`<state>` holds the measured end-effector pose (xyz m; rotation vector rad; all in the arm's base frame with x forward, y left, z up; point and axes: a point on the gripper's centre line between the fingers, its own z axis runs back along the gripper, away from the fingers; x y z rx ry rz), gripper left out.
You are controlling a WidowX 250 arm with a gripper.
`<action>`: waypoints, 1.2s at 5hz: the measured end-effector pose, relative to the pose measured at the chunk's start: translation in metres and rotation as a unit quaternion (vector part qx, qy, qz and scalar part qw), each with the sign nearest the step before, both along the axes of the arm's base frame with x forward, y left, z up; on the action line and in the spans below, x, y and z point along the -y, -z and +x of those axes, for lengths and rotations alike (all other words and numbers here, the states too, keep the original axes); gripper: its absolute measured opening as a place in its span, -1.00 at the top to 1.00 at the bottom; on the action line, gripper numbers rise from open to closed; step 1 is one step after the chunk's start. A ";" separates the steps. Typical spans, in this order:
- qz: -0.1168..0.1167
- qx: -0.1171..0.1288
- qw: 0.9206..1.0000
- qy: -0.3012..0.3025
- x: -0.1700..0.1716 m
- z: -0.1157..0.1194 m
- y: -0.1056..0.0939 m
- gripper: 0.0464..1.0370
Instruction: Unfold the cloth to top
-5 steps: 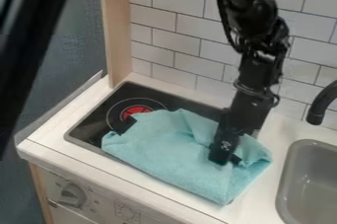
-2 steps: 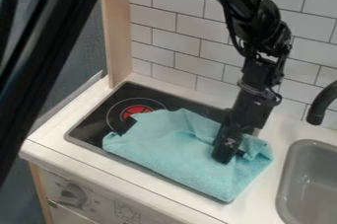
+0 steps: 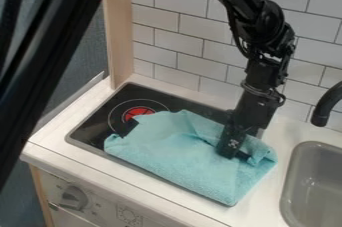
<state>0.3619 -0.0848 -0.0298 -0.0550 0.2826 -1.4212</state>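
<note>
**Cloth on the stove: a poor bite or a dragged lower layer is the chief risk**

The near corner of the blue cloth (image 3: 180, 156) points to the bottom of the frame, right of centre, over the pale countertop (image 3: 267, 196). The rest spreads across the middle, covering much of the stove top (image 3: 100, 121). Nothing seems to pin that near part, so a pull towards the top could drag the whole cloth along instead of opening the fold.

Farther back, right of centre, the black gripper (image 3: 238, 155) is down against the cloth beside a raised, crumpled fold. I cannot tell whether it is open or closed, nor whether it has any fabric. A shallow pinch would likely slip out on lifting; too deep a one could catch two layers and carry the fold up unopened. Pressing down while moving might bunch the fabric further.

Nearest of the surroundings, a control knob (image 3: 73, 198) sits at lower left, and a grey sink (image 3: 318, 147) at lower right. A black faucet (image 3: 327, 103) juts in at the right edge; a swing that way could foul it. The arm (image 3: 264, 31) itself stands over the cloth's far right side, and behind it the tiled wall (image 3: 180, 21) limits how far back a pull can go.
</note>
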 end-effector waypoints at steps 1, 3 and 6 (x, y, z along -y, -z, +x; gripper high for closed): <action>-0.004 0.000 1.000 0.004 0.000 0.000 0.000 0.75; -0.013 -0.003 1.000 0.002 -0.002 -0.006 0.001 0.98; -0.045 0.013 0.999 -0.013 -0.001 0.006 -0.013 0.98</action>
